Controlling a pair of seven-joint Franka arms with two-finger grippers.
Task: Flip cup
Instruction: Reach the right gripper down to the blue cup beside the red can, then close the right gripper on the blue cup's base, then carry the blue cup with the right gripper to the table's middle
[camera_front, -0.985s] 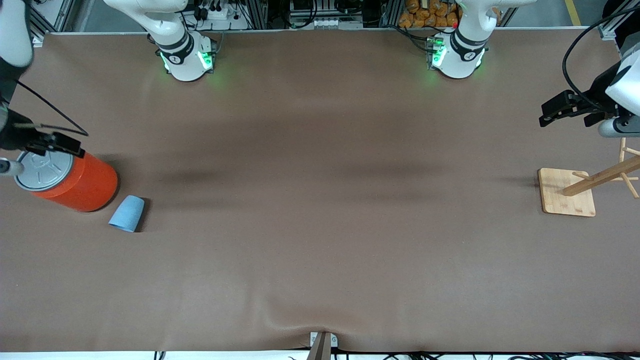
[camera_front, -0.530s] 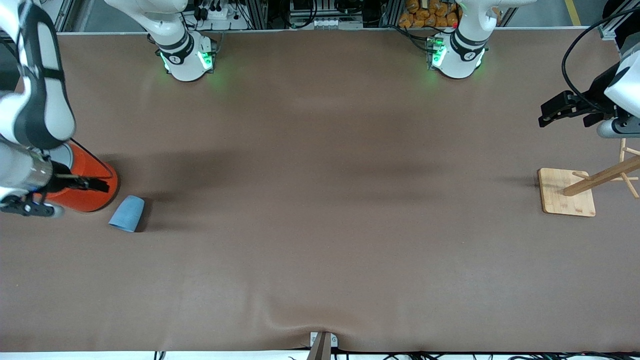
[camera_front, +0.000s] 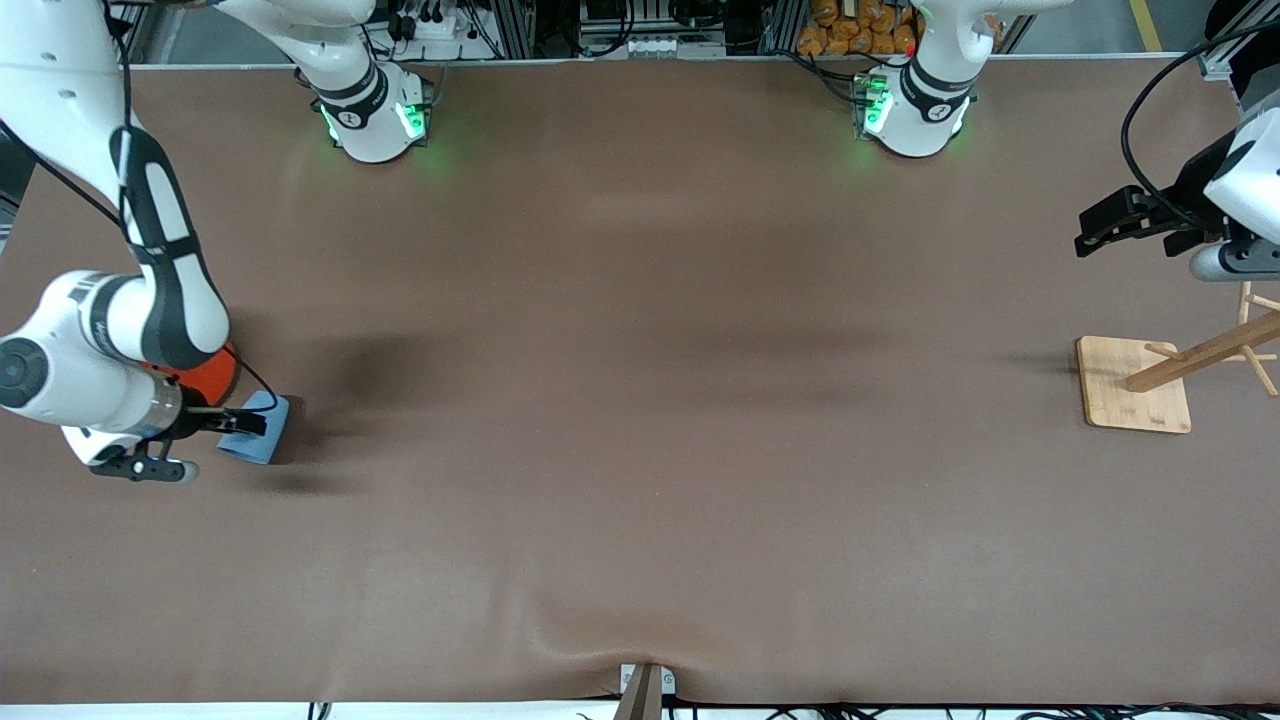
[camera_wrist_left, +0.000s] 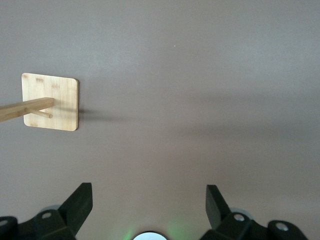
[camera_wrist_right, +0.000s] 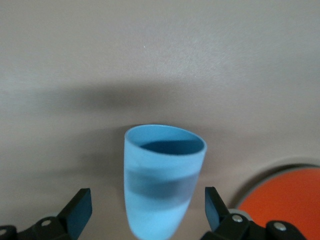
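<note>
The light-blue cup (camera_front: 264, 437) appears to lie on its side on the brown table, just nearer the front camera than the orange can (camera_front: 217, 373). In the right wrist view the cup (camera_wrist_right: 162, 175) shows its darker blue mouth pointing away from the hand. My right gripper (camera_front: 245, 423) is open at the cup. Its dark fingers (camera_wrist_right: 80, 210) stand on either side of the cup's narrow end with a gap on each side, right gripper (camera_wrist_right: 147, 210). My left gripper (camera_front: 1095, 228) waits open and empty over the left arm's end of the table, left gripper (camera_wrist_left: 149, 200).
The orange can (camera_wrist_right: 285, 200) is mostly covered by my right arm in the front view. A wooden peg stand on a square base (camera_front: 1120, 395) sits at the left arm's end, also shown in the left wrist view as the base (camera_wrist_left: 62, 100).
My right arm swung from over the orange can to the cup, and its open fingers now straddle the cup. The cup and the left arm have not moved.
</note>
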